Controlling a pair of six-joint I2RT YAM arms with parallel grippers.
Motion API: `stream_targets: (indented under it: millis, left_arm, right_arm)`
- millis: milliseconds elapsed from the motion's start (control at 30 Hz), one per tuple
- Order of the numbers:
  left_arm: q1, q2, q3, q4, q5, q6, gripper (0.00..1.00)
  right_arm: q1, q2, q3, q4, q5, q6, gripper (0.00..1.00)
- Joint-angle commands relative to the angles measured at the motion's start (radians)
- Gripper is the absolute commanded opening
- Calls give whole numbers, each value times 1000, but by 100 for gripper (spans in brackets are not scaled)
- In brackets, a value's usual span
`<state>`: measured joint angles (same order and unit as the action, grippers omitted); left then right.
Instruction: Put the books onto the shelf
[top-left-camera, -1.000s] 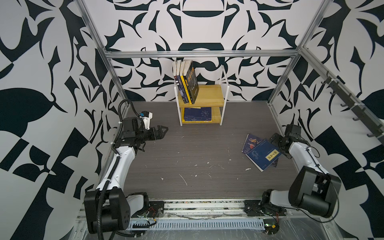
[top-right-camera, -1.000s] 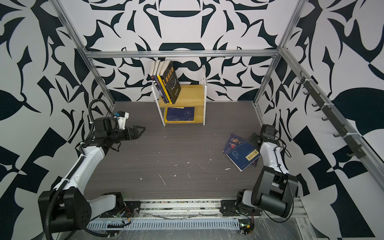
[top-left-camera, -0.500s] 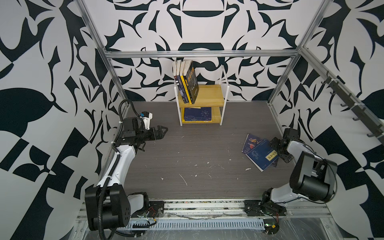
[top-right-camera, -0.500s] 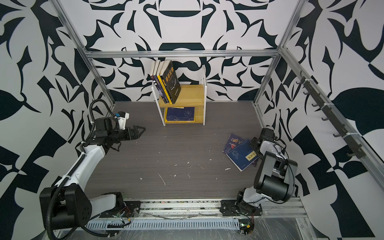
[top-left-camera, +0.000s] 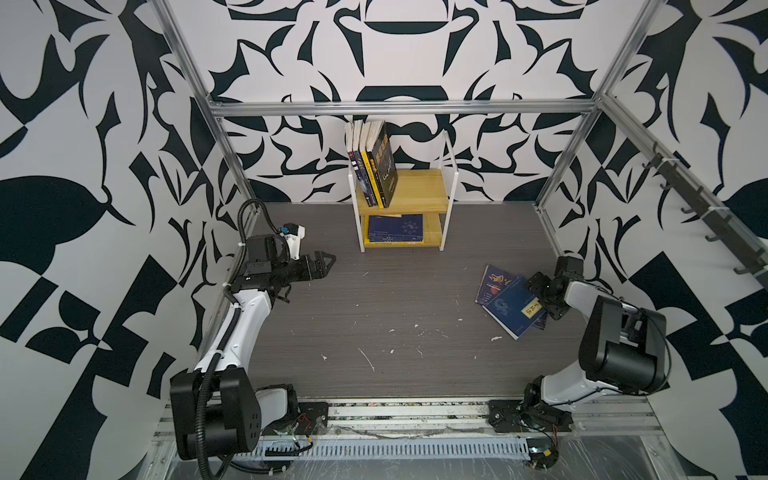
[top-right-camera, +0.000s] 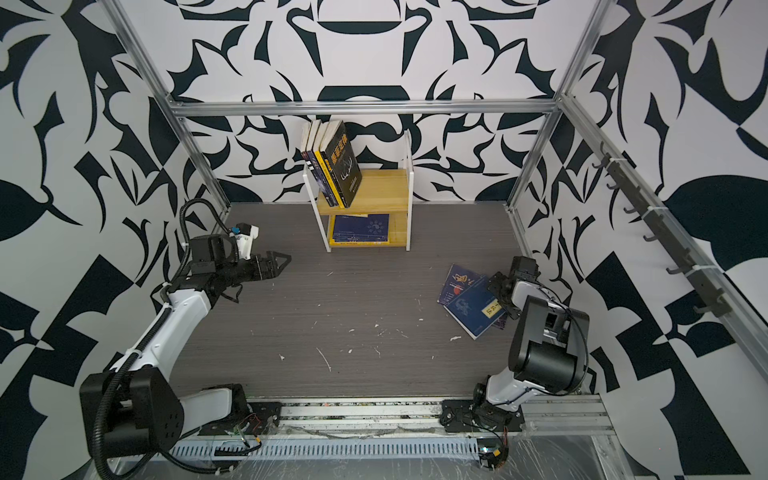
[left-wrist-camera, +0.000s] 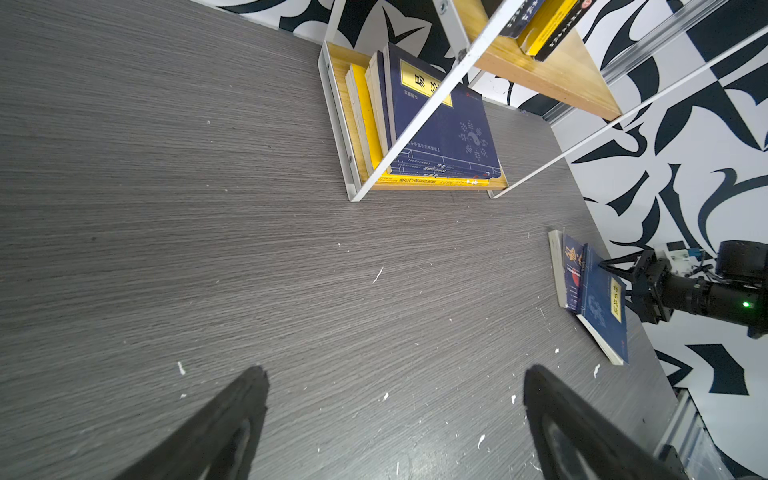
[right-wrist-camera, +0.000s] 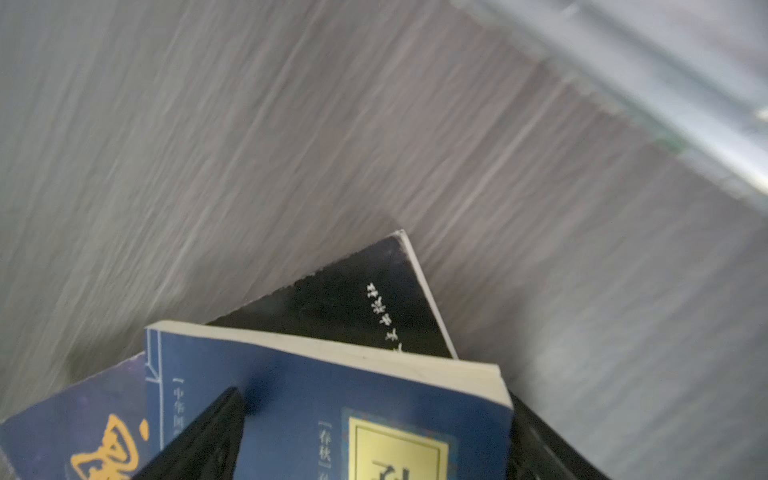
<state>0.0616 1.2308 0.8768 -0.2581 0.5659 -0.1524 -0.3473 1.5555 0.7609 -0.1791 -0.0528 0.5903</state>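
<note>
The navy paperback with the yellow title label (top-left-camera: 513, 305) lies flat on top of a loose pile of 2 at the right side of the bench (top-left-camera: 374, 311). It sits skewed over a dark purple-blue book with orange characters (top-left-camera: 492, 280) and a corner that looks black in my right wrist view.

My right pincer (top-left-camera: 538, 293) is at the label end of the navy book. Its jaws are spread wide, with 1 finger over the cover and the other past the page edge, and nothing looks clamped yet.

I judge this book to be light and thin, but floppy, with a slick cover. I should bite deep near the spine end so that it does not sag or fan open, and so that the book below is not dragged along.

The shelf (top-left-camera: 419, 191) stands at the back wall, well apart from the pile. It holds a leaning row of books (top-left-camera: 372, 166) on its top board and a flat stack (top-left-camera: 395, 228) on the lower board.

My left pincer (top-left-camera: 328, 262) hangs spread and empty over bare bench.
</note>
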Motion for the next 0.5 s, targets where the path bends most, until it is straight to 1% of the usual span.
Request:
stream_targets:
  millis: [0,67,133,233,333,400,467]
  left_arm:
    - [4,1,7,9,13,3,99]
    - [4,1,3,15,10,4,99]
    - [4,-3,2,14,10,4,100]
    - [-2,-3,3,14,12,0,100]
    - [-22,5,5,14,12,-1,100]
    - [-48,14,8,14,9,-1,100]
    - [-77,27,10,14,6,1,99]
  right_arm:
    - [96,-12,-74,-53,-66,85,90]
    - [171,-37,-109,-34,-49,138,89]
    - [268,-52,-137,-12,-28,194,89]
    - [410,-44,-135,3,18,259,89]
    - [543,-7,-101,15,59,291,88]
    - [604,30,-70,16,88,300,88]
    - [643,68,-46,16,89,308,88]
